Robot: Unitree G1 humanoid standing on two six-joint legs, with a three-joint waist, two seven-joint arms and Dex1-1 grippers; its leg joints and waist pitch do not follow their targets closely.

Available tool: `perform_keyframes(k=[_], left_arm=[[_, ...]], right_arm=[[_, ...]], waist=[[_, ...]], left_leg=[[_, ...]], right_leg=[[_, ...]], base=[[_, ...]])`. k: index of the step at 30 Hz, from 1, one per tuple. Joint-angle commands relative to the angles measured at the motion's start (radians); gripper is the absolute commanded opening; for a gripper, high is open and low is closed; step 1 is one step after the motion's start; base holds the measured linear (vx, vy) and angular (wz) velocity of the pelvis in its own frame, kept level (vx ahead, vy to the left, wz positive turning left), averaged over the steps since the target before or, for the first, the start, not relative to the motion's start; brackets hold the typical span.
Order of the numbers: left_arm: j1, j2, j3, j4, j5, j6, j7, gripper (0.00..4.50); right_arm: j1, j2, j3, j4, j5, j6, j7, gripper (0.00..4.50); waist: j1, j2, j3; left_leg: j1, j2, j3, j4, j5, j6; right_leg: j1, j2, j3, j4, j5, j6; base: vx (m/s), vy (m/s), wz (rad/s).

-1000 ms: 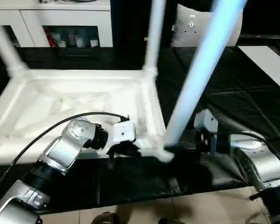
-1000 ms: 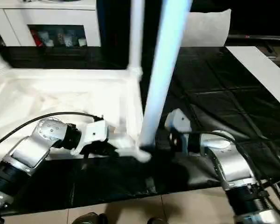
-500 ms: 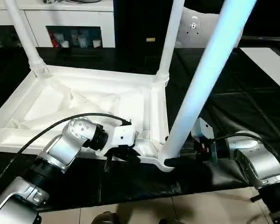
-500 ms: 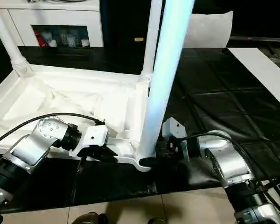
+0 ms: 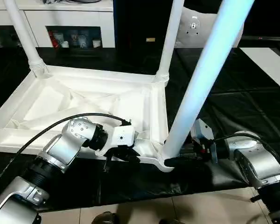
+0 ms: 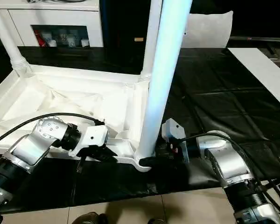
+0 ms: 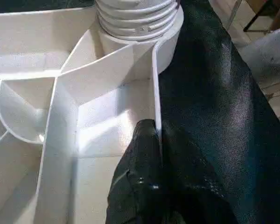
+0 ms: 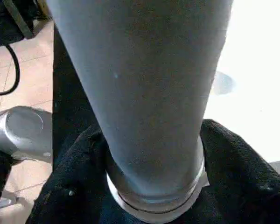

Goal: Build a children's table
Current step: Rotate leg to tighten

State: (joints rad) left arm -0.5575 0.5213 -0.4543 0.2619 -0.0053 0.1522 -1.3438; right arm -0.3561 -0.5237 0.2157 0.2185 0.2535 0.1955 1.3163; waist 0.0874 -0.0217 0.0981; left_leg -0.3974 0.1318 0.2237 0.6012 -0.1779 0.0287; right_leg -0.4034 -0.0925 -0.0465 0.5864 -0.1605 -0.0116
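Note:
The children's table (image 5: 84,100) lies upside down on a black mat, its ribbed underside facing up. Two white legs (image 5: 23,37) (image 5: 170,37) stand in the far corner sockets. A third leg (image 5: 196,88) rises from the near right socket, leaning right. My left gripper (image 5: 126,156) is shut on the thin front rim beside that socket; its fingers (image 7: 144,154) pinch the rim wall. My right gripper (image 5: 175,158) comes in from the right, its black fingers (image 8: 233,172) lying against both sides of the leg's base (image 8: 140,84).
The black mat (image 5: 233,107) covers the work surface, and tiled floor (image 5: 200,207) shows along the near edge. A white cabinet with shelves (image 5: 70,18) stands at the back. A flat white board (image 5: 270,63) lies at the far right.
The table shifted early on, then held. My right gripper's fingers have drawn in around the base of the near leg. The left gripper keeps its hold on the rim.

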Motion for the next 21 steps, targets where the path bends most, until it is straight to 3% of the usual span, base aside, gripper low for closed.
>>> perform_keyframes(k=[1, 3, 5, 6, 7, 8, 10, 12, 14, 16, 17, 19, 21], left_arm=[[0.010, -0.027, 0.007, -0.024, 0.004, 0.072, 0.052, 0.00], [0.015, -0.042, 0.021, -0.029, 0.004, 0.115, 0.092, 0.00], [0.020, -0.095, 0.061, -0.044, -0.002, 0.219, 0.197, 0.00], [0.020, -0.118, 0.077, -0.050, -0.004, 0.255, 0.240, 0.00], [0.020, -0.118, 0.077, -0.050, -0.004, 0.255, 0.240, 0.00], [0.017, -0.168, 0.109, -0.057, -0.012, 0.311, 0.317, 0.00], [0.014, -0.197, 0.127, -0.061, -0.014, 0.343, 0.361, 0.00], [-0.004, -0.300, 0.182, -0.070, 0.000, 0.429, 0.518, 0.00], [-0.009, -0.325, 0.195, -0.071, 0.008, 0.448, 0.559, 0.00], [-0.027, -0.400, 0.236, -0.057, 0.042, 0.474, 0.713, 0.00], [-0.031, -0.416, 0.243, -0.054, 0.049, 0.474, 0.744, 0.00], [-0.039, -0.462, 0.252, -0.057, 0.065, 0.476, 0.814, 0.00], [-0.040, -0.476, 0.248, -0.067, 0.076, 0.484, 0.831, 0.00]], right_arm=[[0.027, 0.033, -0.016, -0.048, 0.057, 0.064, -0.030, 2.66], [0.038, 0.050, -0.021, -0.061, 0.067, 0.085, -0.056, 2.66], [0.044, 0.116, -0.037, -0.052, 0.062, 0.148, -0.177, 2.65], [0.042, 0.146, -0.045, -0.040, 0.055, 0.173, -0.233, 2.65], [0.042, 0.146, -0.045, -0.040, 0.055, 0.173, -0.233, 2.65], [0.033, 0.212, -0.068, -0.018, 0.053, 0.192, -0.333, 2.64], [0.027, 0.251, -0.084, -0.013, 0.060, 0.199, -0.385, 2.64], [-0.002, 0.378, -0.123, 0.015, 0.048, 0.218, -0.568, 2.64], [-0.008, 0.402, -0.123, 0.020, 0.033, 0.220, -0.606, 2.64], [-0.043, 0.499, -0.155, 0.081, -0.023, 0.213, -0.810, 2.63], [-0.052, 0.521, -0.166, 0.098, -0.033, 0.213, -0.856, 2.63], [-0.071, 0.579, -0.200, 0.144, -0.051, 0.186, -0.970, 2.63], [-0.074, 0.607, -0.224, 0.152, -0.041, 0.169, -0.997, 2.63]], waist=[[-0.008, -0.003, -0.075], [-0.008, -0.004, -0.072], [-0.012, -0.004, -0.066], [-0.018, 0.001, -0.062], [-0.018, 0.001, -0.062], [-0.030, -0.002, -0.059], [-0.048, -0.001, -0.059], [-0.065, -0.003, -0.060], [-0.078, -0.004, -0.062], [-0.091, -0.005, -0.060], [-0.093, -0.010, -0.061], [-0.095, -0.005, -0.063], [-0.092, -0.004, -0.068]], left_leg=[[0.046, 0.110, -0.054, -0.088, -0.270, -0.009], [0.043, 0.109, -0.058, -0.089, -0.284, -0.013], [0.049, 0.109, -0.059, -0.089, -0.333, -0.032], [0.050, 0.107, -0.068, -0.092, -0.391, -0.064], [0.050, 0.107, -0.068, -0.092, -0.391, -0.064], [0.052, 0.105, -0.073, -0.092, -0.439, -0.089], [0.045, 0.103, -0.083, -0.094, -0.473, -0.100], [0.044, 0.101, -0.088, -0.095, -0.494, -0.107], [0.036, 0.100, -0.091, -0.097, -0.485, -0.108], [0.043, 0.095, -0.086, -0.091, -0.494, -0.094], [0.043, 0.093, -0.086, -0.088, -0.488, -0.089], [0.040, 0.093, -0.083, -0.088, -0.452, -0.070], [0.040, 0.094, -0.077, -0.089, -0.422, -0.058]], right_leg=[[0.029, -0.080, 0.049, -0.055, -0.266, -0.246], [0.029, -0.084, 0.049, -0.059, -0.301, -0.243], [0.021, -0.084, 0.050, -0.069, -0.386, -0.224], [0.017, -0.085, 0.049, -0.075, -0.465, -0.204], [0.017, -0.085, 0.049, -0.075, -0.465, -0.204], [0.010, -0.086, 0.047, -0.080, -0.526, -0.184], [0.017, -0.089, 0.041, -0.086, -0.580, -0.152], [0.013, -0.086, 0.037, -0.090, -0.578, -0.145], [0.017, -0.086, 0.033, -0.089, -0.576, -0.135], [0.004, -0.086, 0.038, -0.101, -0.587, -0.131], [0.006, -0.087, 0.036, -0.103, -0.593, -0.128], [0.005, -0.086, 0.040, -0.105, -0.575, -0.123], [0.004, -0.081, 0.043, -0.102, -0.503, -0.131]], base=[[0.000, 0.000, 0.00], [0.000, 0.000, 0.00], [0.000, 0.000, 0.00], [0.000, 0.000, 0.00], [0.000, 0.000, 0.00], [0.000, 0.000, 0.00], [0.000, 0.000, 0.00], [0.000, 0.000, 0.00], [0.000, 0.000, 0.00], [0.000, 0.000, 0.00], [0.000, 0.000, 0.00], [0.000, 0.000, 0.00], [0.000, 0.000, 0.00]])
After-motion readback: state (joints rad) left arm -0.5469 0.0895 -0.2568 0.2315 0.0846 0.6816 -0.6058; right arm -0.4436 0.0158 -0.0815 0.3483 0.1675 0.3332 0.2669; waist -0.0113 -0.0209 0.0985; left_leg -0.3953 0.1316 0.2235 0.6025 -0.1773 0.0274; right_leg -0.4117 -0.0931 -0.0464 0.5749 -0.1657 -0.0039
